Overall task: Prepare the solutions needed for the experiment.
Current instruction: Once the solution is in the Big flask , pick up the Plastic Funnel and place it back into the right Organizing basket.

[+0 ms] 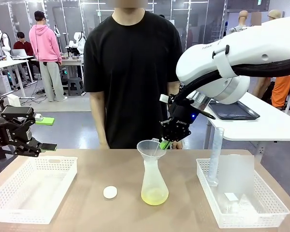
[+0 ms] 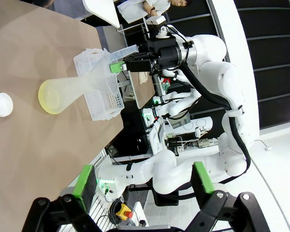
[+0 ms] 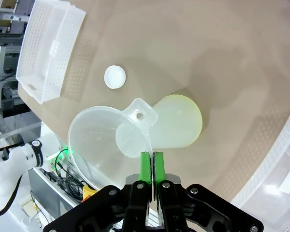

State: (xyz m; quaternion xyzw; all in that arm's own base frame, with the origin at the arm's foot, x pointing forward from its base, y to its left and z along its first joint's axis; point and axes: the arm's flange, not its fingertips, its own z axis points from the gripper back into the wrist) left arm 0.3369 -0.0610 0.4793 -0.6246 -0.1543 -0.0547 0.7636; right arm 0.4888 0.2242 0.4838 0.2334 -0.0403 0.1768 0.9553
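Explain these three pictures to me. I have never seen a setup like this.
Two white robot arms share a table with a person standing at the far side. The front view looks across the table. The other two views come from a camera on each arm's wrist, looking along its fingers.

On the table stand a frosted conical flask holding a little pale yellow-green liquid, with a clear funnel in its neck. There is also a small white cap, a left basket and a right basket, both white. The right basket holds clear labware.

The right gripper is shut on the funnel's rim. The left gripper hangs open at the far left, holding nothing.
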